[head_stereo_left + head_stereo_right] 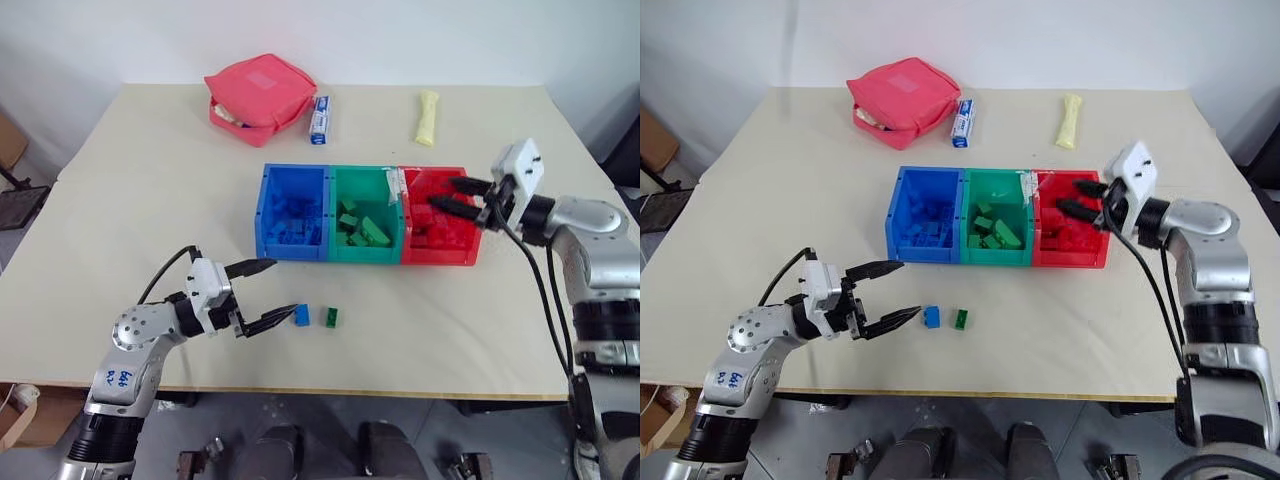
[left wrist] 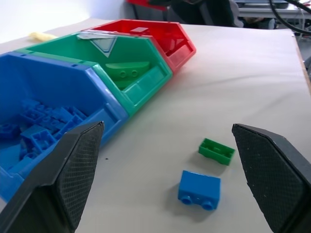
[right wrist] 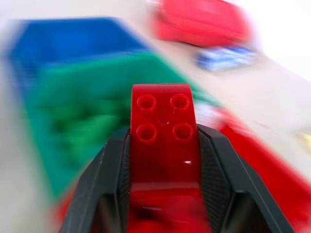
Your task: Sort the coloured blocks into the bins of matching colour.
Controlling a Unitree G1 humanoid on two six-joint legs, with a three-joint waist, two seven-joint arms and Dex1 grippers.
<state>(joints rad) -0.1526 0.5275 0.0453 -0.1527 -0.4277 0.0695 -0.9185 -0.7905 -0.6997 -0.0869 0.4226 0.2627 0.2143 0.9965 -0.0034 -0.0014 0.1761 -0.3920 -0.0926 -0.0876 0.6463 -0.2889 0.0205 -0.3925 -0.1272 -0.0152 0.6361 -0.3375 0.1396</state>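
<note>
Pinching a red block by its two smooth sides, the right gripper hovers level over the red bin. The brick seems light, stiff and a little slippery. The left gripper, spread wide, points level at the blue block and green block on the near table.

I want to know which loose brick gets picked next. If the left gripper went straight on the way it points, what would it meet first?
Most likely the blue brick, lying on the table between the open left gripper fingers; the green brick lies just beyond.
</note>
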